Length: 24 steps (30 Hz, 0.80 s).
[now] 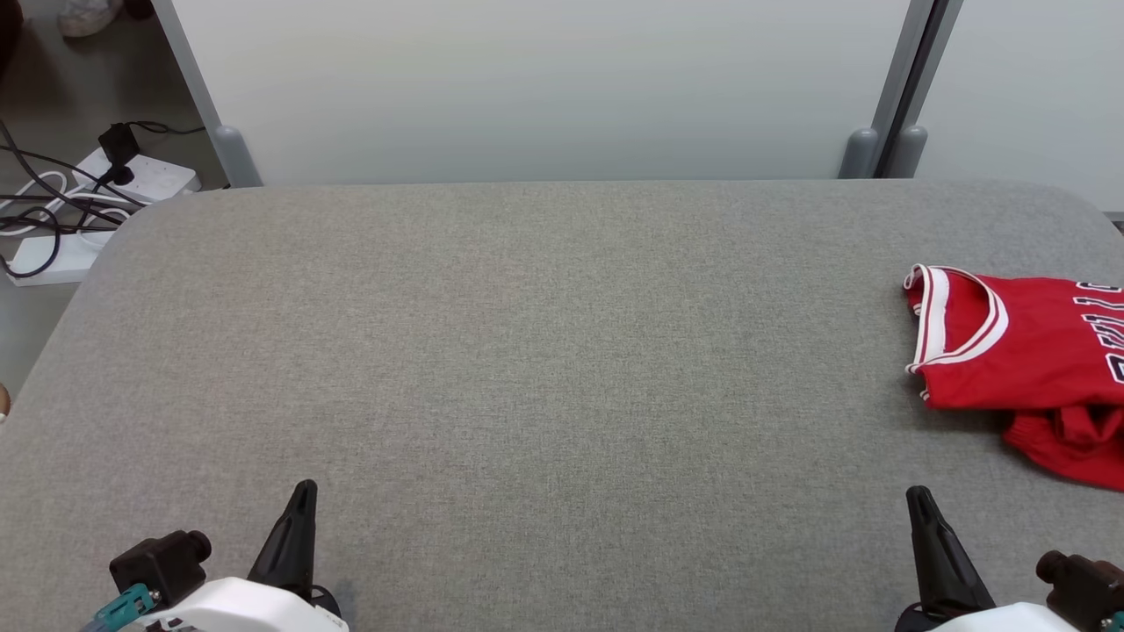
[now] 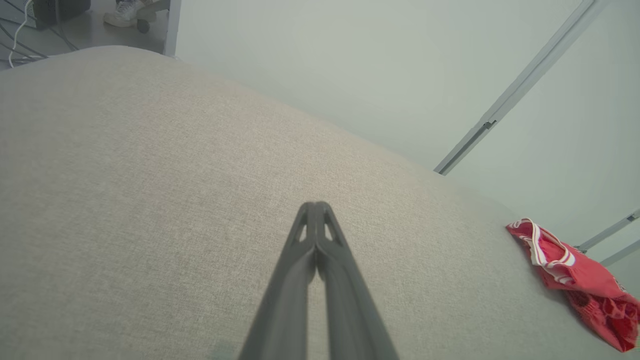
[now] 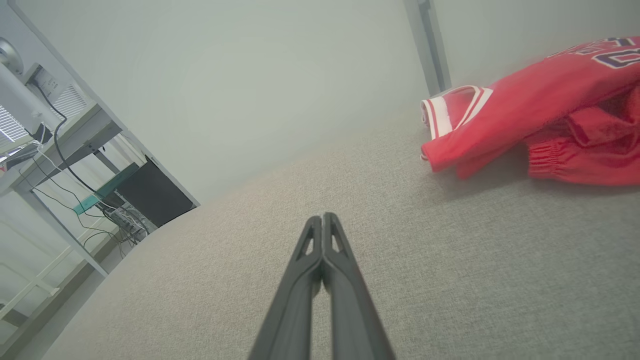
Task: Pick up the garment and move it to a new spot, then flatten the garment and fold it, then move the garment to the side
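Two tools sit low at the near edge of the grey worktop (image 1: 562,351) in the head view. The left tool (image 1: 303,491) is at the lower left and the right tool (image 1: 918,499) at the lower right, and each points its dark fingers up the picture. On both, the fingers are pressed together along their tips with nothing between them. The left wrist view shows this for the left tool (image 2: 316,206), and the right wrist view shows it for the right tool (image 3: 324,217). Both hover over bare grey fabric.

The garment (image 1: 1010,351), a red jersey with white-and-dark trim at its openings and dark lettering edged in white, lies on the worktop at its far right side. The head view's right edge cuts it off. It is crumpled rather than flat: a trimmed opening faces left, and its lower part is bunched into folds with a gathered hem. It lies ahead of the right tool and to that tool's right, apart from it, and well apart from the left tool.

A pale partition (image 1: 544,88) stands along the worktop's far edge. Beyond the far left corner, a white power strip (image 1: 145,175) and dark cables (image 1: 35,215) lie on the floor.
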### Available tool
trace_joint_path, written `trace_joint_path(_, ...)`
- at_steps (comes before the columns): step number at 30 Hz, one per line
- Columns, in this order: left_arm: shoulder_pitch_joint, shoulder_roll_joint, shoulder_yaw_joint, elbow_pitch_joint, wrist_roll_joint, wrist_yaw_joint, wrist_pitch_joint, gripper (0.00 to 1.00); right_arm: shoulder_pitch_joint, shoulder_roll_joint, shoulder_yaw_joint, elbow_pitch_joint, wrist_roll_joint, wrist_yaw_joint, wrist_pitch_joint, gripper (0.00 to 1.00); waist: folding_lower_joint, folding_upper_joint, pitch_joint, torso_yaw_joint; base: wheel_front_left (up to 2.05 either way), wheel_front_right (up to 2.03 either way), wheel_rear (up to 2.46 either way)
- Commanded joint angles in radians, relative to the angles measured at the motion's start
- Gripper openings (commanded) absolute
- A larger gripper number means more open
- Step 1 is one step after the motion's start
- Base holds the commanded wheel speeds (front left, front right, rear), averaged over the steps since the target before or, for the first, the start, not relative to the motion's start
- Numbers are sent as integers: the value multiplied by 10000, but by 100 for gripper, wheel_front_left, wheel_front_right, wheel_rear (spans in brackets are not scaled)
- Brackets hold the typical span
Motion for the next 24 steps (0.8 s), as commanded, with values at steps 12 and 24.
trace_joint_path(12,-591,-214,762,-87,-1161,-380,328,0,-612,-226,-108,-119,1631,0,342,0,-2,0,24,-64,0,0,0)
trace_joint_path(24,-682,-522,1252,29,-2171,-685,657,0,-807,-263,-254,8,3062,0,658,0,-2,0,48,-128,0,0,0)
